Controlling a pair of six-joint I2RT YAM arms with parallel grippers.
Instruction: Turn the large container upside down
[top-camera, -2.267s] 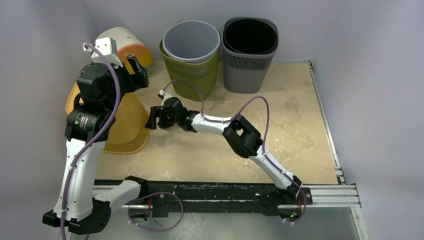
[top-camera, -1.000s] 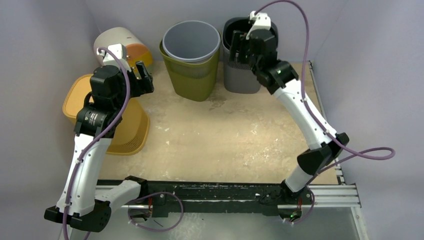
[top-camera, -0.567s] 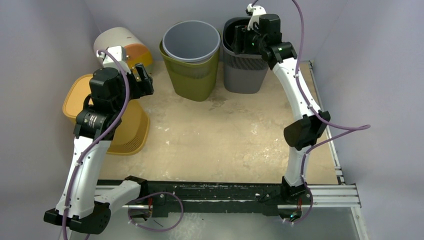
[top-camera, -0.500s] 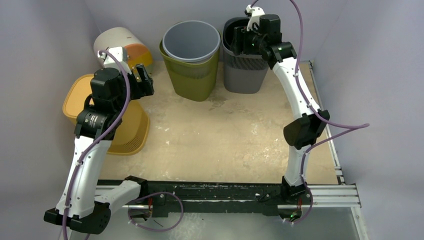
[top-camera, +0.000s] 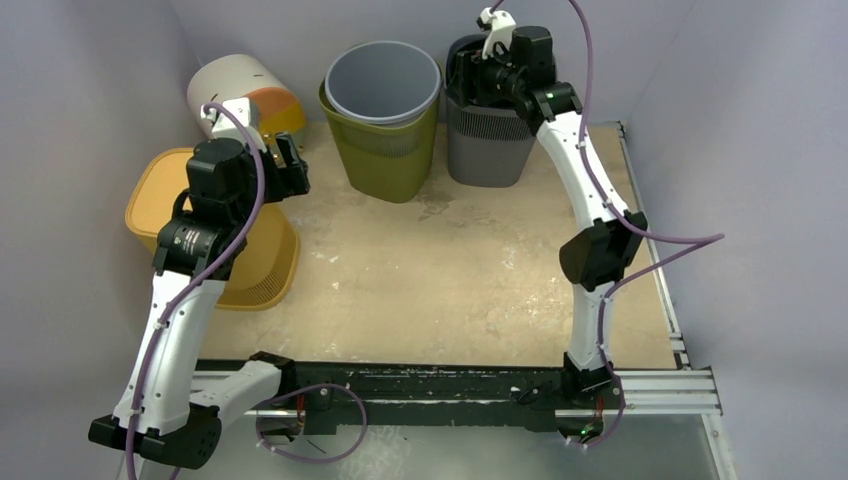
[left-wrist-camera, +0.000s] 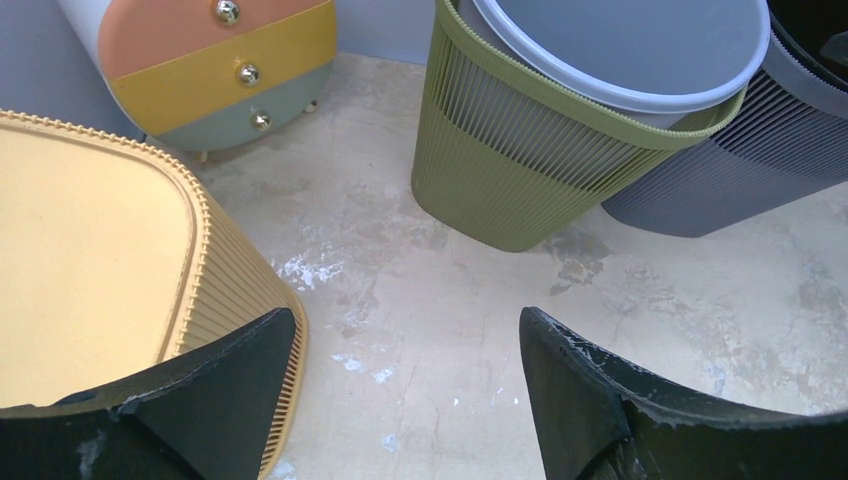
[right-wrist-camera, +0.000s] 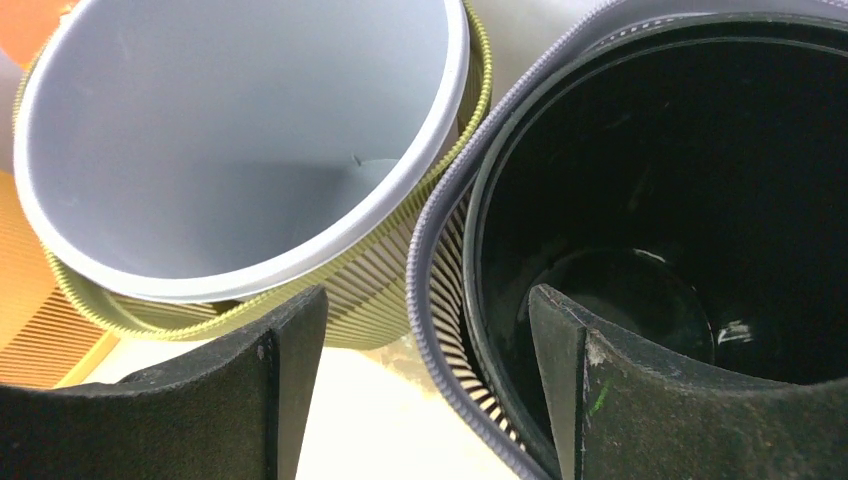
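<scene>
A large dark grey ribbed container (top-camera: 492, 140) stands upright at the back, with a black liner (right-wrist-camera: 650, 200) nested inside it. My right gripper (top-camera: 470, 76) hangs open over its left rim (right-wrist-camera: 440, 260). In the right wrist view one finger (right-wrist-camera: 285, 370) is outside the wall and the other (right-wrist-camera: 590, 390) is inside the liner. Neither finger touches the rim. A yellow ribbed basket (top-camera: 150, 195) sits upside down at the left. My left gripper (top-camera: 290, 165) is open and empty above the floor beside the basket (left-wrist-camera: 90, 260).
An olive ribbed bin (top-camera: 390, 150) with a light grey bin (top-camera: 383, 85) nested in it stands just left of the dark container, almost touching it. A small rounded drawer unit (top-camera: 240, 90) sits in the back left corner. Walls close in on three sides.
My right arm swung from the table's middle up to the back right, then edged left onto the dark container's left rim. The left arm barely moved.
</scene>
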